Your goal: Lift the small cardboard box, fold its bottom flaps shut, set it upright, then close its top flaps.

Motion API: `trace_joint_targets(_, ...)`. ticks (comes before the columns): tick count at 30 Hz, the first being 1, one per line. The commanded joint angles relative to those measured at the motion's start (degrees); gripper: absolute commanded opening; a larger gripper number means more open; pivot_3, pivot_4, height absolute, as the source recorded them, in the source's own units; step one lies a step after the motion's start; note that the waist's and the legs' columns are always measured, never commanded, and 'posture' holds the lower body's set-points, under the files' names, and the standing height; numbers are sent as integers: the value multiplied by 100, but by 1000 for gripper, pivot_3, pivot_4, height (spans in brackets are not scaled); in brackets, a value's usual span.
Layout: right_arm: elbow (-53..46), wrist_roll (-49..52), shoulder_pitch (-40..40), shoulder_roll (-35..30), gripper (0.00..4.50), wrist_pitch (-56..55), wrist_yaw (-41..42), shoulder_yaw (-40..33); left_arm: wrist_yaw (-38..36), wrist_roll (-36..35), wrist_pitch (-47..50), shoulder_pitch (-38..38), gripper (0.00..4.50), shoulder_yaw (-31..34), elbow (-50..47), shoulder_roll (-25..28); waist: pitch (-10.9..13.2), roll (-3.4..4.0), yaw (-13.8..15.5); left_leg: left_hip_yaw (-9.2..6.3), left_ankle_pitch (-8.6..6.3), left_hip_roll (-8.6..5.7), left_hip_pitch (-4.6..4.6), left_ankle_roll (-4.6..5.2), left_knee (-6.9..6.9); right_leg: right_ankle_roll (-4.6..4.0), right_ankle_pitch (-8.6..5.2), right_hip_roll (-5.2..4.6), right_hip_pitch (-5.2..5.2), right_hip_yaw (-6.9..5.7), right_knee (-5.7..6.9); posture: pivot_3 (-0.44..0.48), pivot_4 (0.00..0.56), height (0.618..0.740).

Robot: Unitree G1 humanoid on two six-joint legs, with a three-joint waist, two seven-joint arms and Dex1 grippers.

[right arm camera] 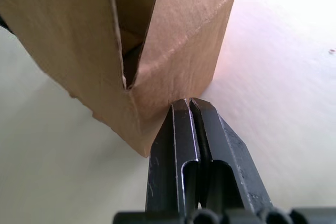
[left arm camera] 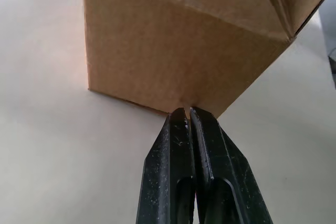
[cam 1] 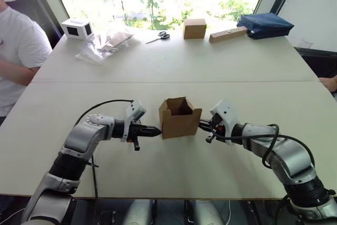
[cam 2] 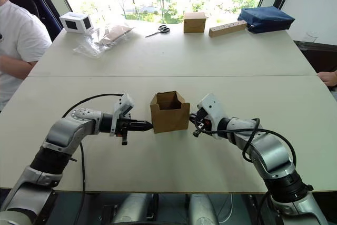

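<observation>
Head views: where the two pale table halves meet their near half, stands upright the small plain brown corrugated cardboard box (cam 1: 180,119), open end up, top flaps (cam 1: 178,106) raised.
Left gripper (cam 1: 157,130): black fingers pressed together, empty, tips against the box's left wall low down.
Right gripper (cam 1: 202,125): black fingers closed on nothing, tips at the box's right wall.
Far table edge: neat closed brown cube-shaped box (cam 1: 194,28), scissors (cam 1: 159,36), long wooden block (cam 1: 227,34), dark blue fabric pouch (cam 1: 265,25), small white box with a dark window (cam 1: 77,28), crumpled clear plastic bag (cam 1: 104,45).
Left edge: person in a white T-shirt (cam 1: 17,51), forearm near the table.
Left wrist view: two black fingers (left arm camera: 178,171) shut side by side, tips touching the lower corner of the box where it meets the pale table surface (left arm camera: 47,145).
Right wrist view: fingers (right arm camera: 181,150) shut together, tips against the box's lower corner; above, a gap between two upright flaps, dark interior visible.
</observation>
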Motion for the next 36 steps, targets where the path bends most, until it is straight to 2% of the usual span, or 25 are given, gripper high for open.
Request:
trace_joint_targets(1, -657, 281, 190, -60, 0, 202, 218, 9, -67, -95, 18, 56, 100, -86, -324, 102, 0, 0, 2, -1, 0, 0, 0, 1, -1, 0, 0, 0, 0, 0, 0, 0, 150, 740)
trace_joint_targets(10, -785, -43, 336, -246, 0, 209, 246, 185, -147, -79, -1, 224, 100, -42, -333, 453, 0, 0, 1, 0, -1, 0, 1, 1, 0, 0, 0, 0, 0, 0, 0, 0, 150, 740)
trace_joint_targets(15, -608, -221, 547, -570, 0, -166, 368, -226, -221, -120, -64, 410, 100, 165, -373, 781, 0, 0, 5, 0, -1, 0, 1, 1, 0, 0, 0, 0, 1, 0, -1, 0, 150, 740)
trace_joint_targets(19, -354, -165, 463, -280, 0, -918, 297, -929, -146, -804, 348, 146, 100, 905, -476, 775, 0, 0, 8, 1, 0, 0, 1, 1, 1, 0, 0, 0, 2, 0, 0, 0, 150, 740)
trace_joint_targets(25, -414, 173, 256, 106, 0, -1432, 804, -737, 223, -1707, 1067, -343, 100, 1411, -662, 358, -1, 0, 1, 1, 0, 0, 1, 1, 1, 0, 0, 1, 2, 0, 1, 0, 150, 740)
trace_joint_targets(29, -316, 166, 187, 191, 0, -1499, 1078, -432, 460, -1786, 1175, -403, 100, 1251, -754, 178, -1, 0, -13, 1, 0, 0, 2, 0, 1, 0, 0, 1, 2, 0, 3, 0, 150, 740)
trace_joint_targets(36, 237, -165, 101, 257, 0, -1741, 1387, 90, 588, -1140, 630, -126, 100, 511, -496, 128, -2, 1, -18, 1, 6, 0, 5, -11, 1, 0, 0, 2, 2, 0, 4, 0, 150, 740)
